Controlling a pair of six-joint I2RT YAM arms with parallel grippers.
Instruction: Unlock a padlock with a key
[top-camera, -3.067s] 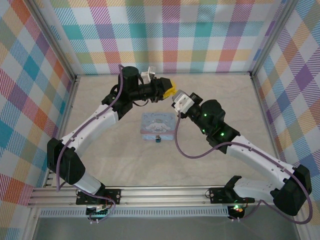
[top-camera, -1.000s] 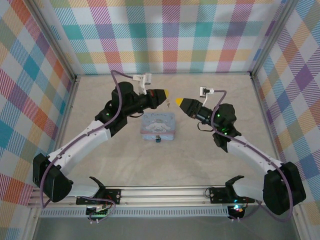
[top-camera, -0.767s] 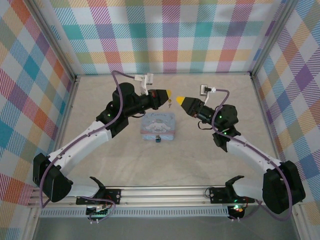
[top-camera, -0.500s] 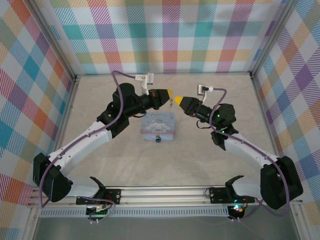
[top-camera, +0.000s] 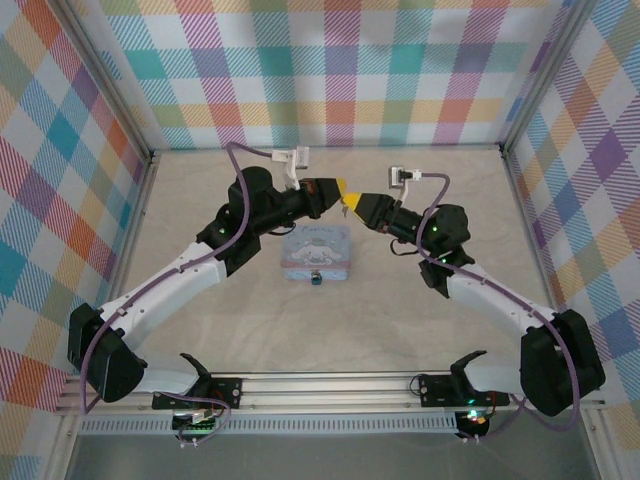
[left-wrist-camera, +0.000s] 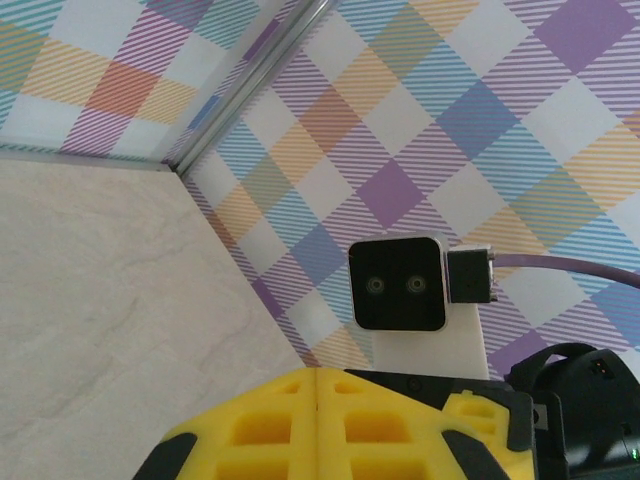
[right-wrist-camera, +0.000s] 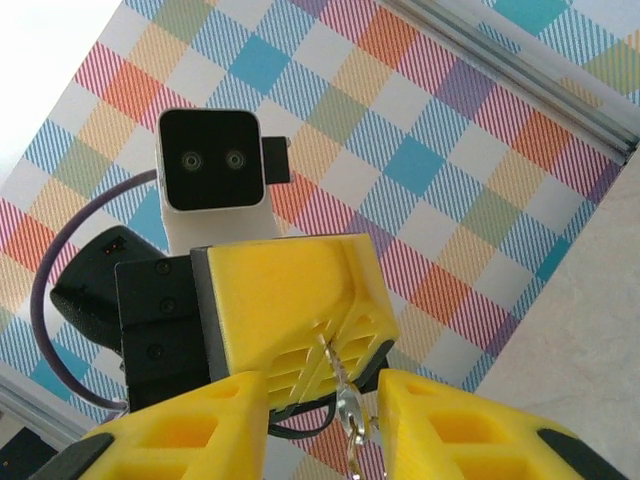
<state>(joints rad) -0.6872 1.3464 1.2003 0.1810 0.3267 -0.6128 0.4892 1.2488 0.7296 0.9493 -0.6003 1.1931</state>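
1. Table (top-camera: 200, 200): pale, stone-patterned top, enclosed by pastel plaid walls (top-camera: 340, 70).
2. Left arm (top-camera: 180, 270) and right arm (top-camera: 490, 295): both white-sleeved and reaching inward from the near edge. Their tips meet above the table, just beyond the far edge of the tin box.
3. Tin box (top-camera: 317, 248): pastel blue with a cartoon print, lying flat at mid-table.
4. Left gripper (top-camera: 342, 192): yellow fingers pressed together. Its own wrist view shows only a thin seam between them (left-wrist-camera: 315, 385). It pinches the key at the fingertips, seen head-on from the right wrist (right-wrist-camera: 330, 345).
5. Right gripper (top-camera: 352, 204): yellow fingers parted to a moderate gap (right-wrist-camera: 322, 392), one on each side of the key. Whether either finger touches the key cannot be told.
6. Padlock (top-camera: 314, 277): tiny and dark with a bluish tint. It sits at the middle of the tin box's near edge, well apart from both grippers.
7. Key (right-wrist-camera: 338, 385): thin grey metal sliver with a small ring. It juts from the left gripper's tip into the gap between the right gripper's fingers, held above the table.
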